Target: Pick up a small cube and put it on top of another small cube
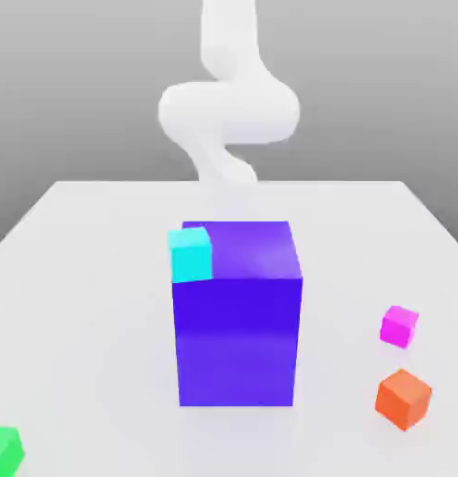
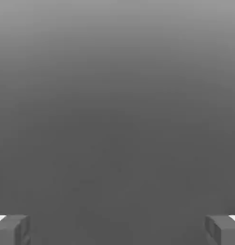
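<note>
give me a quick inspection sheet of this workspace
surface: flat white table.
job's things: small magenta cube on the table, at the exterior view's right, apart from the small orange cube.
clutter: big purple-blue block mid-table, small cyan cube at its upper corner; small green cube.
grippers: tool open, holding nothing.
cables: nothing seen.
surroundings: plain grey backdrop; white arm behind the block.

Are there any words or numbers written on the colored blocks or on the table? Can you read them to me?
No words, numbers or signs: there are none to read.
The big purple-blue block, the cyan cube, the pink cube, the orange cube, the green cube and the white table all have plain faces.
</note>
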